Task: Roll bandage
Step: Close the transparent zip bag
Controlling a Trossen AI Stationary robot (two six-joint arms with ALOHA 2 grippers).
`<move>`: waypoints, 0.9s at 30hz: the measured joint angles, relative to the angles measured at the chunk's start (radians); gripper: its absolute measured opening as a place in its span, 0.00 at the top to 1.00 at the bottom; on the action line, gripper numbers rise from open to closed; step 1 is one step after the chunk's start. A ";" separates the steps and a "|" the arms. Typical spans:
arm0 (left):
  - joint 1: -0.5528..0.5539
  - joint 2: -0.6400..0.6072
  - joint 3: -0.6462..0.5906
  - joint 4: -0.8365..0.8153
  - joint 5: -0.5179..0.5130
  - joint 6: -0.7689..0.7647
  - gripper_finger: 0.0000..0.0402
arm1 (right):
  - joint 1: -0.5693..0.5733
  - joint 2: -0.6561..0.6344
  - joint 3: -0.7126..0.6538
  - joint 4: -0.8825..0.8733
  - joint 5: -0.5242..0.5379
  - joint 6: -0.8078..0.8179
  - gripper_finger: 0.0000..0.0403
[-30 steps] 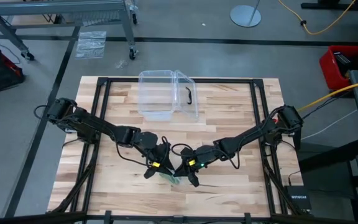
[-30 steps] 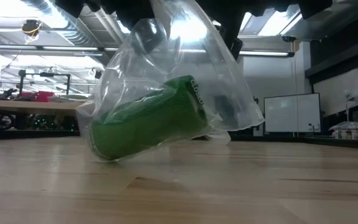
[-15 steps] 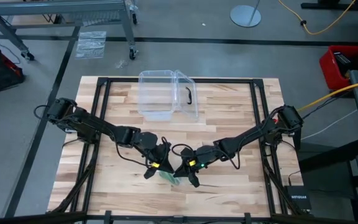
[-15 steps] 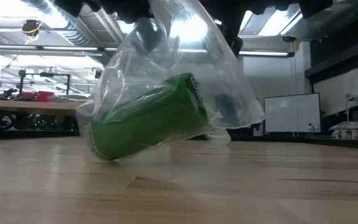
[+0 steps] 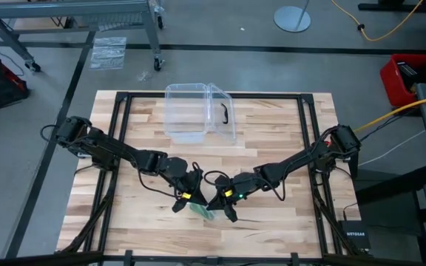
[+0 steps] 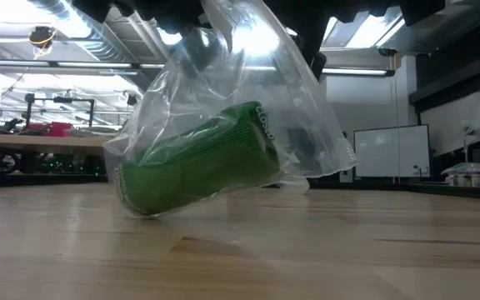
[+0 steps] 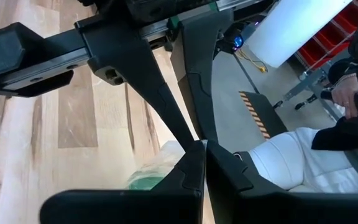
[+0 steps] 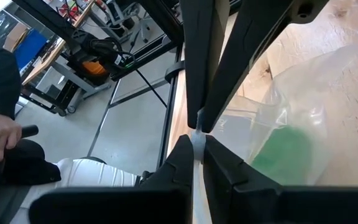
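Over the wooden counter [image 5: 272, 122] we see both clenched pincers, left pincer [image 5: 191, 198] and right pincer [image 5: 219, 199], pinching the clear wrapper [image 6: 248, 67] whose bandage [image 6: 198, 158] hangs tilted just below.

The high camera looks straight down on the whole worktop [image 5: 272, 125]; the low one sits at worktop height, very close to the bagged bandage [image 6: 198, 162]; both wrist cameras peer past their own fingers at that same bag.

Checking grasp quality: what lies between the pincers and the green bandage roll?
Clear plastic wrapper. In the low view the bandage sits inside it; both wrist views show the left pincer and right pincer pinching only plastic.
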 joint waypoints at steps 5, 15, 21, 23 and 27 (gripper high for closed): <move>0.021 -0.002 0.000 0.000 0.011 -0.021 1.00 | 0.016 0.000 0.000 -0.002 0.033 0.000 0.96; 0.029 -0.031 -0.002 -0.016 0.011 -0.017 1.00 | 0.017 -0.002 0.003 -0.003 0.030 0.001 0.96; 0.033 -0.038 -0.001 0.001 -0.011 -0.015 1.00 | 0.028 0.001 0.001 -0.030 -0.003 0.003 0.96; 0.037 -0.040 0.001 0.005 -0.012 -0.015 1.00 | 0.032 0.003 -0.001 -0.048 -0.009 0.003 0.96; 0.048 -0.039 0.000 0.000 0.006 -0.021 1.00 | 0.047 0.002 0.000 -0.044 0.019 0.003 0.96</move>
